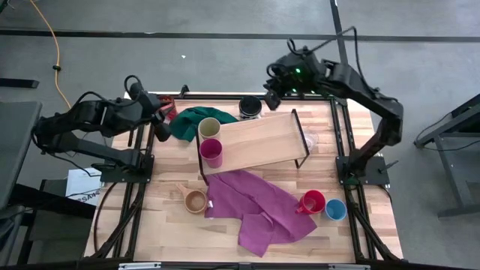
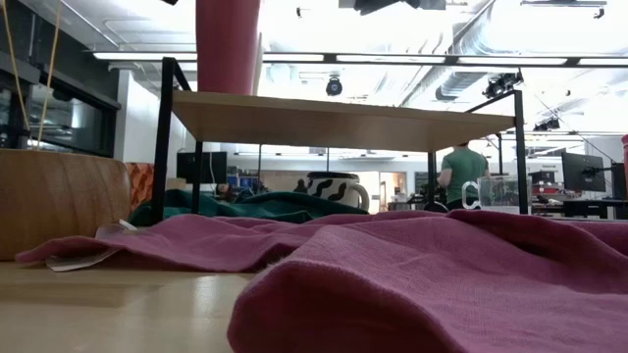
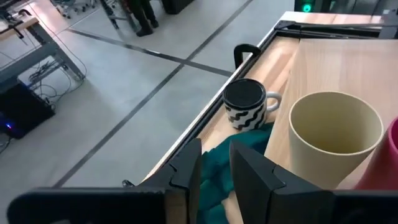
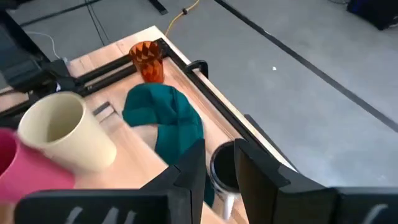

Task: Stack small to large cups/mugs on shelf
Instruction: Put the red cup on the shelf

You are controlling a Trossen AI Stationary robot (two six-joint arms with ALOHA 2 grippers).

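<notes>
**Both claws empty, cups scattered round the shelf**

The left gripper (image 3: 214, 163) hovers over the green cloth (image 1: 191, 120) near the bench's far-left corner, fingers slightly apart with nothing between them. The right gripper (image 4: 219, 163) hangs above the striped mug (image 1: 250, 107) at the far edge, also a little parted and holding nothing. On the shelf (image 1: 259, 140), at its left end, stand 2 cups: the cream cup (image 1: 209, 128) and the magenta cup (image 1: 211, 152), touching. A translucent red cup (image 4: 147, 60) sits in the far-left corner. The clear glass cup (image 1: 310, 139) is off the shelf's right end. Near the front edge: wooden cup (image 1: 195, 200), purple cloth (image 1: 259, 206), red mug (image 1: 312, 202), blue cup (image 1: 335, 210).
</notes>
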